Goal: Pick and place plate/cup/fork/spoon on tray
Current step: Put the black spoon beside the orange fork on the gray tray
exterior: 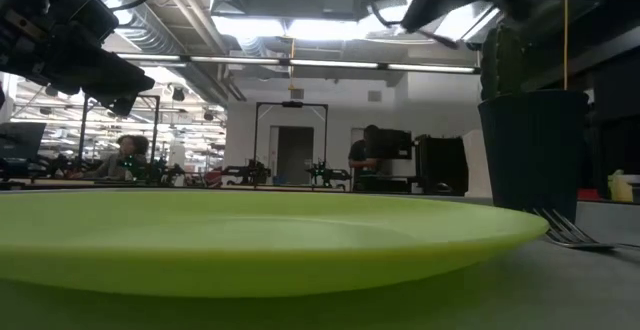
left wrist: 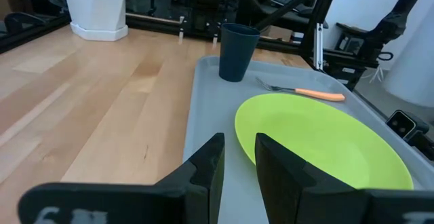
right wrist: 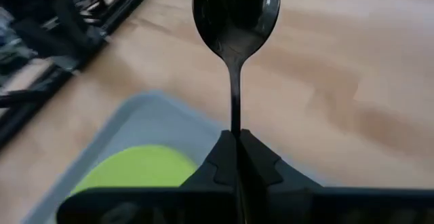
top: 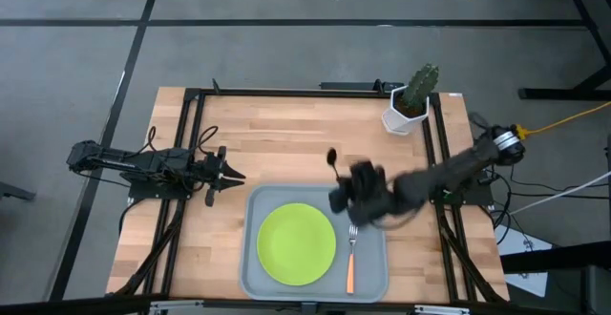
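The grey-blue tray (top: 368,277) lies at the table's near middle. The lime-green plate (top: 296,243) and the orange-handled fork (top: 350,262) lie in it. The dark cup (left wrist: 237,51) stands upright in the tray's far right corner; in the high view my right arm mostly covers it. My right gripper (top: 346,177) is over that corner and is shut on the dark spoon (top: 332,157). My left gripper (top: 234,175) waits left of the tray with a narrow gap between its fingers (left wrist: 239,159), holding nothing. My right gripper pinches the spoon's thin handle (right wrist: 235,125) between its two fingers. The handle runs along the fingers and sticks out past their tips. The oval bowl (right wrist: 236,13) points toward the table's far side. The spoon is lifted clear of the table and tray.
A white pot with a green cactus (top: 410,105) stands at the far right of the table. Black frame rails (top: 191,143) run along both sides. Bare wood lies beyond the tray's far rim (top: 305,134). People show in the room behind (exterior: 370,155).
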